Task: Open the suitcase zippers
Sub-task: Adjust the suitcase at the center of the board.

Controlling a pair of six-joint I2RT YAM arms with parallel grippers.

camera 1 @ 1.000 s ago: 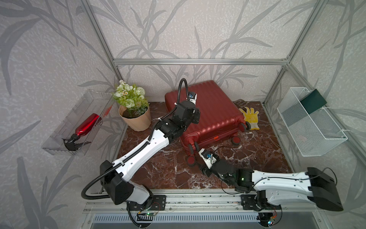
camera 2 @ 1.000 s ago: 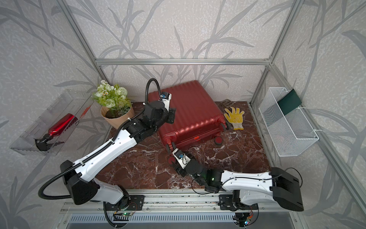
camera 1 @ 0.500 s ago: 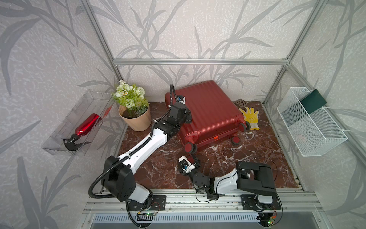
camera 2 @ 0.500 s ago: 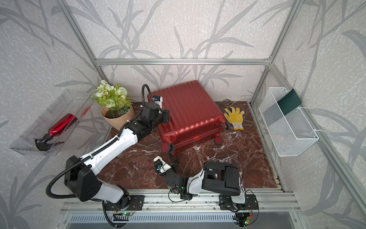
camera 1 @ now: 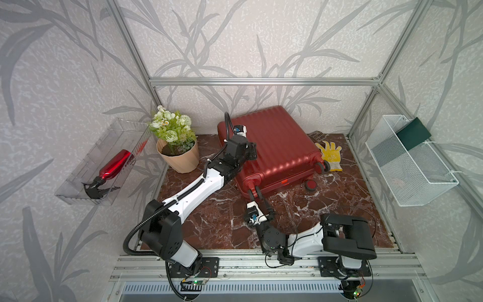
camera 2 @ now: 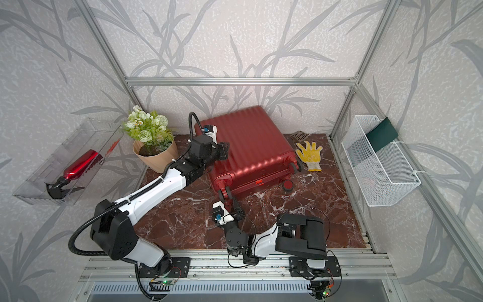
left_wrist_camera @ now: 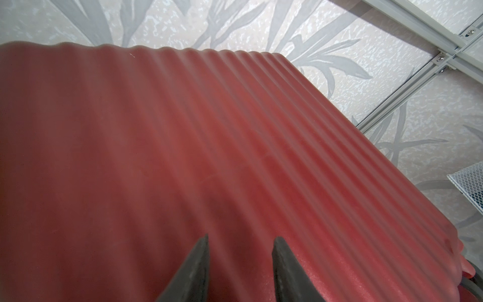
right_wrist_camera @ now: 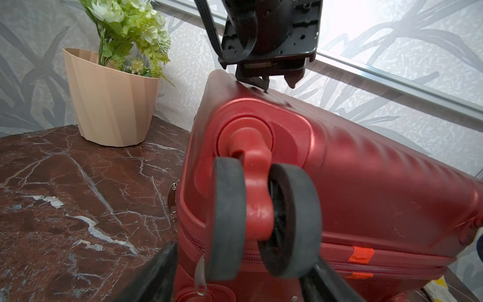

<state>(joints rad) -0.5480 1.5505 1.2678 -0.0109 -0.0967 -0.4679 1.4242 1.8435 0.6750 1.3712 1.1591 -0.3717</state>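
- While the suitcase [camera 1: 274,146] is lying flat at frame centre in both top views, the left gripper [left_wrist_camera: 240,240] is resting on its ribbed top, jaws parted, empty.
- The right gripper [right_wrist_camera: 243,255] is gaping empty around the lower-left corner wheel [right_wrist_camera: 227,222].
- Risk, I judge: closing here is catching the wheel, not the zippers [right_wrist_camera: 405,267] behind it.
- Flower pot [camera 1: 177,157] and yellow glove [camera 1: 330,157] are flanking the suitcase, not obstructing.

Leaf-patterned grey walls [camera 1: 235,39] enclose a red-brown marble floor [camera 1: 339,188]
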